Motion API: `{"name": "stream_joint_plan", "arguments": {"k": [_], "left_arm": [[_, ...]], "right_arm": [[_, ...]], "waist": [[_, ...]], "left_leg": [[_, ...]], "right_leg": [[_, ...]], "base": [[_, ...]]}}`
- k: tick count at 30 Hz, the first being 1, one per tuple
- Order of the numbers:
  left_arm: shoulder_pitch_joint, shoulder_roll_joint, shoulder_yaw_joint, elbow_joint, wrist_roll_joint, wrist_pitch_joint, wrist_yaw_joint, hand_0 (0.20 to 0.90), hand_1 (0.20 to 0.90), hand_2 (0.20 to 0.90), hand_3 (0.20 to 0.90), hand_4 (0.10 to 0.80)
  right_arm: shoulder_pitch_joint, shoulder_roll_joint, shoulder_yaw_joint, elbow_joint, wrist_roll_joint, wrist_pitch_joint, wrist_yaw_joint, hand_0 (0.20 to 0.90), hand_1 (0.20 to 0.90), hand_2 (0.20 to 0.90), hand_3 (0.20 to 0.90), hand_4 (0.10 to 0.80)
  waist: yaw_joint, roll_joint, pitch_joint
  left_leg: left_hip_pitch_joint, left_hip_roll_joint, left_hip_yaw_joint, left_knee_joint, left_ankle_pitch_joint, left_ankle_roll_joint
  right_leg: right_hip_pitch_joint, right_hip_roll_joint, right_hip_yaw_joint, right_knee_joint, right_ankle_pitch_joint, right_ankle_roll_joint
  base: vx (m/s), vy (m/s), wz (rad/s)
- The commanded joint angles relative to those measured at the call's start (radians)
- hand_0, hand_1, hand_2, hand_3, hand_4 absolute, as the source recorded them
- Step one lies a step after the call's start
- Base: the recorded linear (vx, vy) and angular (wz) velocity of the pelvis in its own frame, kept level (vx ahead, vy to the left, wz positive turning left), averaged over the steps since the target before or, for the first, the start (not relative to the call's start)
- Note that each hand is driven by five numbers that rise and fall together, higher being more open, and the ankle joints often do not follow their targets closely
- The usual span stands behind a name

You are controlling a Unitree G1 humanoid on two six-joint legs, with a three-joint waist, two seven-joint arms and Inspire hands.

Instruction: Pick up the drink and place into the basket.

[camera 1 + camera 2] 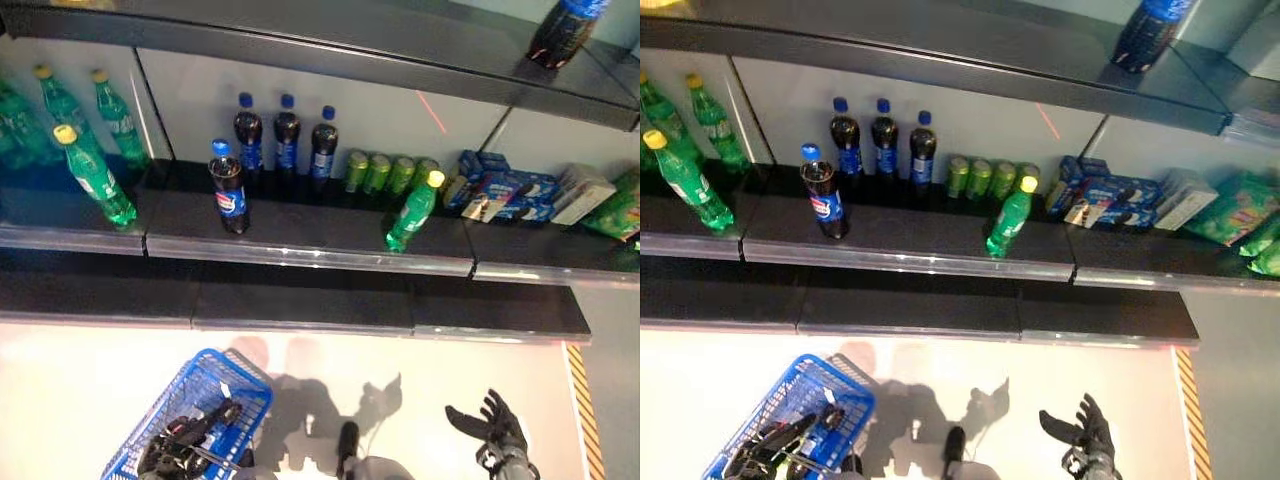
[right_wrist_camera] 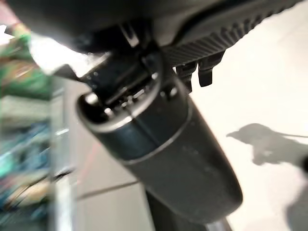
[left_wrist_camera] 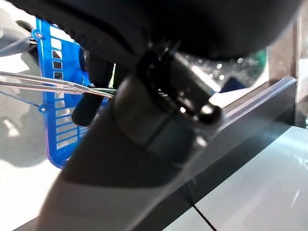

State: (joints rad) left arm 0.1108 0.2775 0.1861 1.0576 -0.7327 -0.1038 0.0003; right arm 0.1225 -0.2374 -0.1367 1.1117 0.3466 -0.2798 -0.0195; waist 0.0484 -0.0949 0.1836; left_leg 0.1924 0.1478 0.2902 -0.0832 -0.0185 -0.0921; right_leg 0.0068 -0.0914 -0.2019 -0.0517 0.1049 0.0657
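A cola bottle (image 1: 228, 195) with a blue cap stands alone near the front of the middle shelf. Three more cola bottles (image 1: 286, 135) line up behind it. Further right, a green bottle (image 1: 412, 212) with a yellow cap stands near the shelf lip. The blue basket (image 1: 232, 368) hangs low at the lower left. My left hand (image 1: 180, 440) is curled round its wire handle (image 3: 48, 82). At the lower right, well below the shelves, my right hand (image 1: 497, 428) is open, fingers spread, holding nothing.
Green cans (image 1: 385, 172) sit behind the green bottle. Several green bottles (image 1: 95, 175) fill the shelf's left section. Blue boxes (image 1: 505, 190) and green packets (image 1: 622, 205) lie at the right. Another cola bottle (image 1: 562, 30) stands on the top shelf. Striped tape (image 1: 583, 410) marks the floor.
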Motion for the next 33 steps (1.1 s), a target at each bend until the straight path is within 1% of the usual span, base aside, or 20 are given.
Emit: {"name": "stream_joint_plan", "arguments": {"k": [1,2,4,6,8,9,14,19,24,33], "left_arm": [[-0.023,0.070,0.085,-0.037,0.093,-0.201,-0.108,0.300,0.300,0.300,0.200,0.100],[-0.020,0.064,0.084,-0.005,0.107,-0.193,-0.126,0.300,0.300,0.300,0.200,0.100],[-0.031,0.053,0.056,0.053,0.171,-0.174,-0.148,0.300,0.300,0.300,0.200,0.100],[-0.039,0.058,0.023,0.067,0.179,-0.145,-0.153,0.300,0.300,0.300,0.200,0.100],[-0.040,0.062,0.017,0.075,0.176,-0.135,-0.159,0.300,0.300,0.300,0.200,0.100],[-0.040,0.063,0.005,0.094,0.179,-0.133,-0.167,0.300,0.300,0.300,0.200,0.100],[-0.033,0.050,-0.034,0.122,0.189,-0.138,-0.189,0.300,0.300,0.300,0.200,0.100],[-0.038,0.049,-0.054,0.139,0.204,-0.128,-0.179,0.300,0.300,0.300,0.200,0.100],[-0.043,0.044,-0.079,0.152,0.234,-0.119,-0.166,0.300,0.300,0.300,0.200,0.100],[-0.044,0.051,-0.090,0.151,0.248,-0.112,-0.155,0.300,0.300,0.300,0.200,0.100]], "right_arm": [[0.007,-0.066,-0.008,0.041,-0.022,0.005,0.060,0.900,0.900,0.900,0.900,0.800],[-0.004,-0.072,-0.004,0.080,-0.012,0.042,0.070,0.900,0.900,0.900,0.900,0.800],[-0.011,-0.071,-0.017,0.142,-0.016,0.078,0.078,0.900,0.900,0.900,0.900,0.800],[-0.012,-0.082,-0.024,0.158,0.025,0.111,0.112,0.900,0.900,0.900,0.900,0.800],[-0.013,-0.087,-0.026,0.162,0.017,0.117,0.119,0.900,0.900,0.900,0.900,0.800],[-0.013,-0.088,-0.029,0.175,0.004,0.134,0.133,0.900,0.900,0.900,0.900,0.800],[-0.021,-0.085,-0.024,0.199,0.011,0.139,0.151,0.900,0.900,0.900,0.900,0.800],[-0.037,-0.081,-0.001,0.200,0.005,0.150,0.153,0.900,0.900,0.900,0.900,0.800],[-0.053,-0.079,0.010,0.205,0.020,0.156,0.145,0.900,0.900,0.900,0.900,0.800],[-0.058,-0.084,0.023,0.212,0.016,0.158,0.148,0.900,0.900,0.900,0.900,0.800]], "waist": [[-0.004,0.038,-0.091],[-0.002,0.043,-0.094],[-0.009,0.061,-0.099],[-0.016,0.074,-0.097],[-0.018,0.078,-0.096],[-0.024,0.086,-0.100],[-0.023,0.092,-0.107],[-0.023,0.089,-0.110],[-0.018,0.086,-0.110],[-0.013,0.088,-0.107]], "left_leg": [[-0.110,-0.111,-0.170,0.104,-0.054,0.050],[-0.109,-0.111,-0.176,0.109,-0.062,0.048],[-0.104,-0.105,-0.154,0.100,-0.052,0.045],[-0.097,-0.115,-0.159,0.090,-0.049,0.049],[-0.092,-0.119,-0.164,0.085,-0.050,0.051],[-0.084,-0.127,-0.169,0.076,-0.052,0.055],[-0.063,-0.139,-0.182,0.060,-0.061,0.064],[-0.059,-0.141,-0.180,0.062,-0.067,0.069],[-0.055,-0.136,-0.178,0.061,-0.070,0.071],[-0.053,-0.127,-0.176,0.055,-0.067,0.068]], "right_leg": [[0.085,-0.072,0.082,0.021,-0.083,0.085],[0.086,-0.073,0.091,0.021,-0.091,0.079],[0.080,-0.082,0.071,0.047,-0.099,0.074],[0.081,-0.082,0.071,0.060,-0.104,0.072],[0.082,-0.082,0.070,0.061,-0.107,0.071],[0.082,-0.084,0.075,0.066,-0.110,0.073],[0.084,-0.089,0.078,0.066,-0.112,0.078],[0.081,-0.086,0.083,0.064,-0.110,0.077],[0.083,-0.086,0.079,0.057,-0.105,0.078],[0.085,-0.086,0.067,0.055,-0.106,0.077]], "base": [[0.006,0.043,-0.45],[0.003,0.080,-0.51],[0.010,0.126,-0.48],[0.011,0.131,-0.10],[0.019,0.089,0.01],[0.021,0.075,0.01],[0.008,0.038,-0.02],[-0.006,-0.007,-0.02],[-0.001,-0.036,-0.02],[-0.003,-0.008,0.00]]}}
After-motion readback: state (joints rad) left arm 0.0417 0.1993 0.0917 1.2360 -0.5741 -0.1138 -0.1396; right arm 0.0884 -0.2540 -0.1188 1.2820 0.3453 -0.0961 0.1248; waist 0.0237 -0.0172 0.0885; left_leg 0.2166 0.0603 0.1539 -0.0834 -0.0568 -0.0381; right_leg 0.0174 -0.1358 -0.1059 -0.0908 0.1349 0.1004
